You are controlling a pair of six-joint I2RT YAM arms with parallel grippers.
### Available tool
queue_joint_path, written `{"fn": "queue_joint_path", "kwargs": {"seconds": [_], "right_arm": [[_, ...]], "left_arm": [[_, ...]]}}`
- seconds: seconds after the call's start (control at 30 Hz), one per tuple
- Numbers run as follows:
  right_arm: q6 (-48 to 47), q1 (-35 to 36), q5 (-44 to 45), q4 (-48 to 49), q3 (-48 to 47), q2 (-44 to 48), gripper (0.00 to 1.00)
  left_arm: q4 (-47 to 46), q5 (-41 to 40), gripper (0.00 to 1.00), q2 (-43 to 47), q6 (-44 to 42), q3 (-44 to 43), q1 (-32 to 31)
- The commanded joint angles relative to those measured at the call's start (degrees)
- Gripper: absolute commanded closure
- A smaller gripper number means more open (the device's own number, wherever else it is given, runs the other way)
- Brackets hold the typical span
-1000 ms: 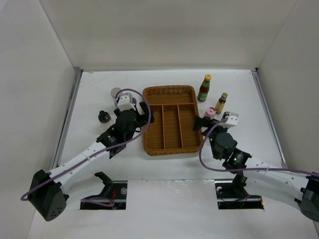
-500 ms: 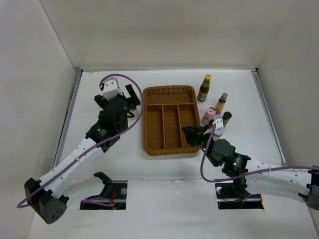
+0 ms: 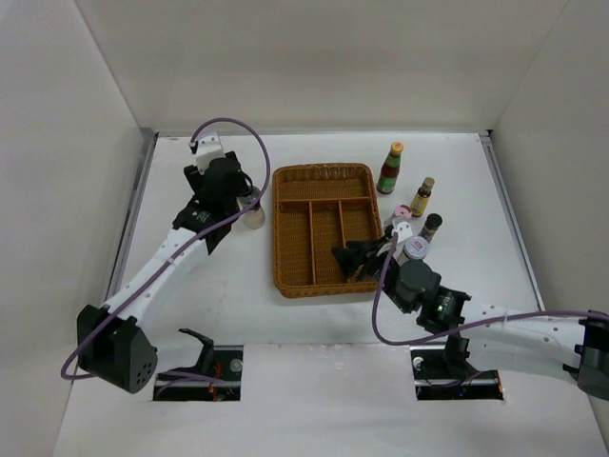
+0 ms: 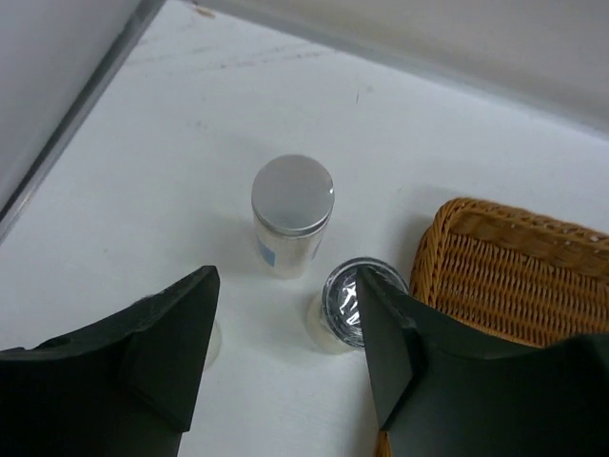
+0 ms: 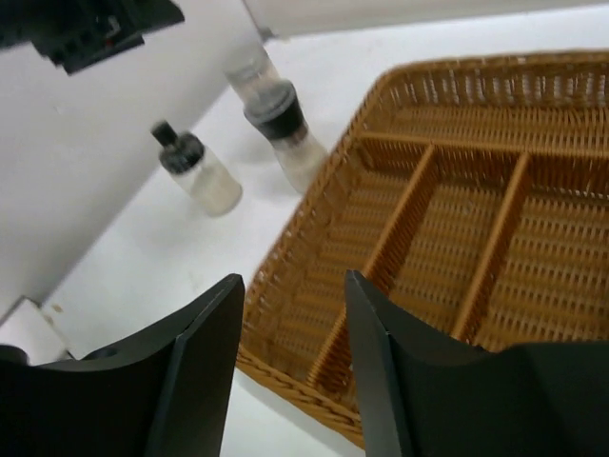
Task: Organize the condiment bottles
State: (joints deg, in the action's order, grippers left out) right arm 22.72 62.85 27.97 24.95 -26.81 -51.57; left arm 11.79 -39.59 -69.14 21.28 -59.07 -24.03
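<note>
The left end effector (image 4: 285,286) hangs wide open and empty near the far left corner of the desk (image 3: 476,190), just short of a silver-lidded jar (image 4: 292,195) and a dark-lidded jar (image 4: 345,291) standing beside the left rim of the wicker tray (image 4: 514,276). The right end effector (image 5: 293,281), fingers likewise spread with nothing between them, hovers above the tray's near part. The green-labelled bottle (image 3: 390,168), brown bottle (image 3: 422,197) and pink-lidded jar (image 3: 401,213) stand upright between the tray and the desk's right edge.

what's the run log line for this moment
left pincer: open, aimed at grey-lidded jar | right pincer: open, over wicker tray | held: nothing
</note>
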Motion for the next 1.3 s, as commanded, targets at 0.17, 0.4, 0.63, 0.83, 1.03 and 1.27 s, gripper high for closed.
{"fn": "queue_joint_path", "kwargs": {"seconds": [0.17, 0.4, 0.63, 0.83, 1.03, 1.27], "right_arm": [[0.4, -4.2, -1.7, 4.8, 0.4, -2.3, 0.39], [0.7, -4.3, -1.5, 5.3, -0.6, -6.8, 0.34], [0.7, -5.9, -1.7, 6.0, -0.5, -8.2, 0.32], [0.7, -6.9, -1.7, 6.1, -0.4, -8.9, 0.31], [0.7, -7.3, -1.7, 6.8, -0.3, -10.1, 0.31], [1.3, -7.5, -2.2, 7.6, -0.4, -11.3, 0.31]], "left_arm": [[-1.3, 10.3, 0.18, -9.0, 3.6, -3.8, 1.0], [-4.8, 14.5, 0.19, -12.9, 3.7, -1.8, 1.0], [-6.2, 16.2, 0.25, -18.5, 3.6, -2.4, 1.8], [-5.6, 15.5, 0.36, -20.2, 3.7, -2.6, 2.0], [-6.0, 10.4, 0.67, -15.6, 3.5, -2.8, 0.0], [-6.3, 5.8, 0.67, -10.2, -1.1, -10.3, -5.2]]}}
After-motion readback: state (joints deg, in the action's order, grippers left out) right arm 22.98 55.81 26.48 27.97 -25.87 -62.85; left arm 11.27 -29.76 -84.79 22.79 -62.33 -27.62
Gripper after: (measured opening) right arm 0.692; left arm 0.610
